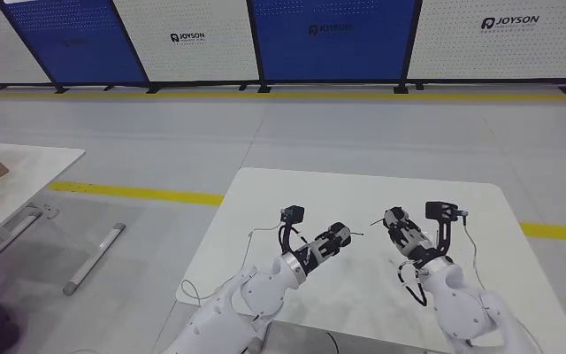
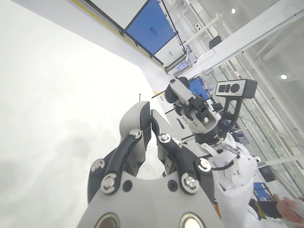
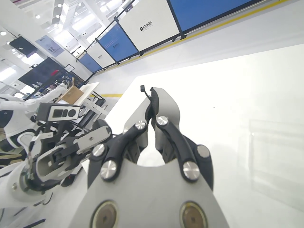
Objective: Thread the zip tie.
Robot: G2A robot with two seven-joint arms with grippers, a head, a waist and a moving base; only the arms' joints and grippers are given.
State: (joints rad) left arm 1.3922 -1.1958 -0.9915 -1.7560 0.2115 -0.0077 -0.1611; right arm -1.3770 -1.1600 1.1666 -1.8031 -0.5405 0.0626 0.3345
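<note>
The right gripper (image 3: 151, 97) is pinched tight on the black zip tie (image 3: 142, 87), whose small square head sticks out just past the fingertips. The left gripper (image 2: 150, 110) is also pinched closed, on a thin black strip (image 2: 139, 97) that points right; I cannot tell whether it is the same tie. Both hang over the middle of the white table (image 1: 460, 203), tips facing, near each other but apart.

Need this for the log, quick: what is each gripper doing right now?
Left gripper: closed on the zip tie, thin end sticking out.
Right gripper: closed on the zip tie near its head.
</note>
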